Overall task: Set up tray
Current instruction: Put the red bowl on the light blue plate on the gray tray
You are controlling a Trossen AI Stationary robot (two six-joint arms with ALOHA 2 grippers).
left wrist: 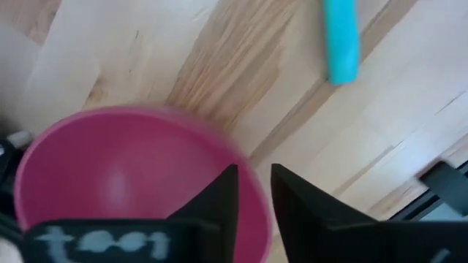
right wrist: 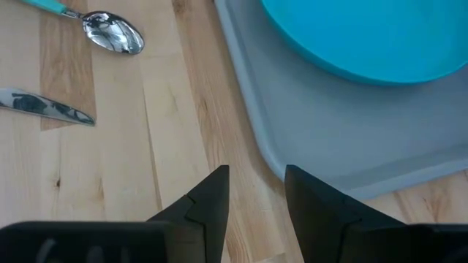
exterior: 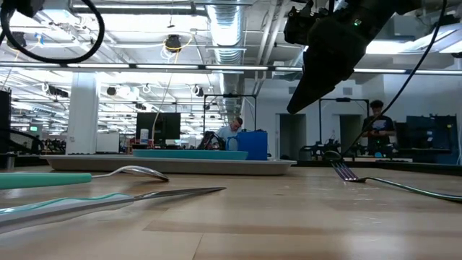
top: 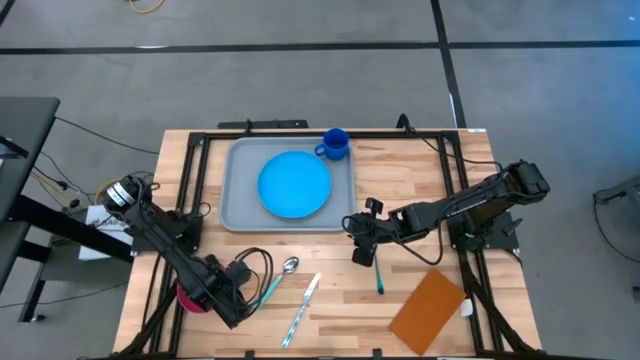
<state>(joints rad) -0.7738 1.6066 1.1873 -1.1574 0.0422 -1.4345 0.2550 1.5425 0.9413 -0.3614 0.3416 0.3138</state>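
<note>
Tray (top: 240, 205) sits far-centre, holding the blue plate (top: 294, 183). Left gripper (left wrist: 253, 191), fingers slightly parted over the pink bowl's (left wrist: 110, 175) rim, should straddle it squarely. Right gripper (right wrist: 256, 191) hovers empty, parted, near the tray's corner.

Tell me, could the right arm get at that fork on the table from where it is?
Probably yes. The right gripper hovers above the table just beside the tray, and the fork lies on bare wood close by, with nothing over it. The napkin sits further off.
</note>
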